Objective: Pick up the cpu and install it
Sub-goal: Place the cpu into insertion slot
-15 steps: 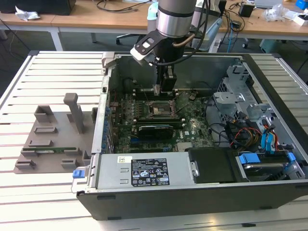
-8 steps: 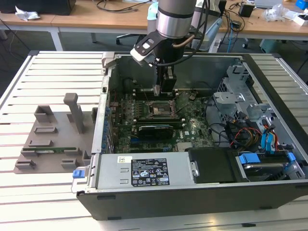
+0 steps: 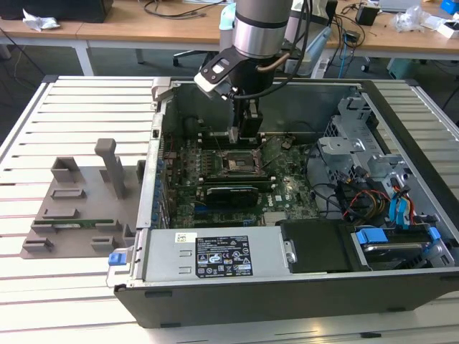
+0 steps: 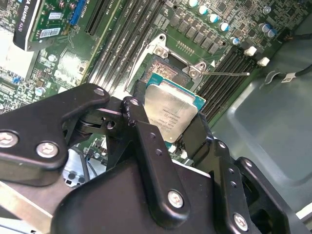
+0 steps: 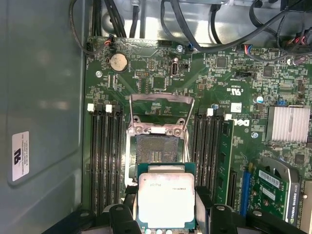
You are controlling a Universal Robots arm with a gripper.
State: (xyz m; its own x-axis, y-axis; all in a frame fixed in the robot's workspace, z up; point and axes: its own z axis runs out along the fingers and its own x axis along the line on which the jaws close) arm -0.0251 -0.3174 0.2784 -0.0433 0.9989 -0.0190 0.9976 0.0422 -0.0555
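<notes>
Case lay open on counter. Motherboard inside it, drive cage toward exterior view's right. Socket on motherboard, memory slots either side. Cpu sat gripped in my end effector, over motherboard, just beside socket. Holder plate on counter, exterior view's left of case, memory stick on it.

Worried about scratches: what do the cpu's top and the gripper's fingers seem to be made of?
The cpu top looks like matte silver-grey metal, dull sheen with faint smudges; its rim, green circuit board. The fingers clamping it look like black-coated metal, semi-gloss with silver screws, possibly hard plastic.
</notes>
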